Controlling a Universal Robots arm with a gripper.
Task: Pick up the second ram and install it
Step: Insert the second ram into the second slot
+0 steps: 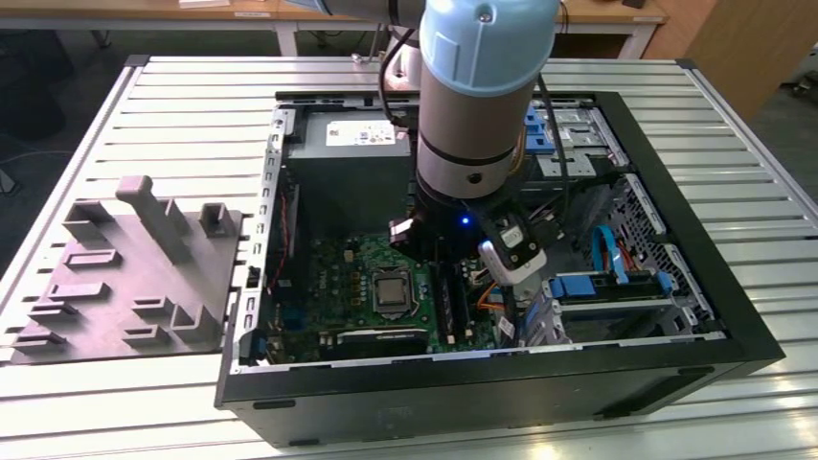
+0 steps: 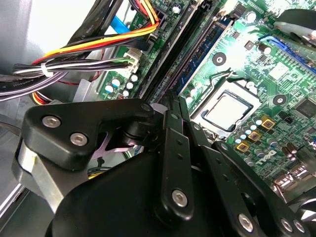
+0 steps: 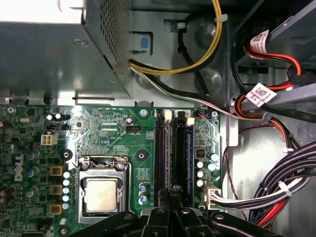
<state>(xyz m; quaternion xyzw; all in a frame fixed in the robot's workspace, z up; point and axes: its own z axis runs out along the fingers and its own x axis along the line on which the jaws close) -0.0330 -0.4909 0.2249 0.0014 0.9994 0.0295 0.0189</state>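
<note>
My gripper [image 3: 172, 191] reaches down into the open computer case [image 1: 511, 383], over the memory slots beside the processor socket [image 3: 101, 195]. Its two black fingers stand close together about midway along a slot. A thin dark stick, the second ram [image 3: 173, 158], runs edge-on out from between them, in line with the slot and down at slot height. In the second wrist view the fingertips [image 2: 170, 96] rest at the black slots on the green motherboard [image 2: 256, 64]. In the exterior view the ram [image 1: 447, 297] shows as a dark upright bar below the arm's wrist [image 1: 466, 182].
A grey moulded tray [image 1: 128, 278] with upright posts lies on the slatted table at the exterior view's left. Bundled cables [image 3: 276, 192] crowd the side of the slots away from the socket. The power supply box [image 1: 345, 158] and drive bays [image 1: 614, 287] fill the case around the board.
</note>
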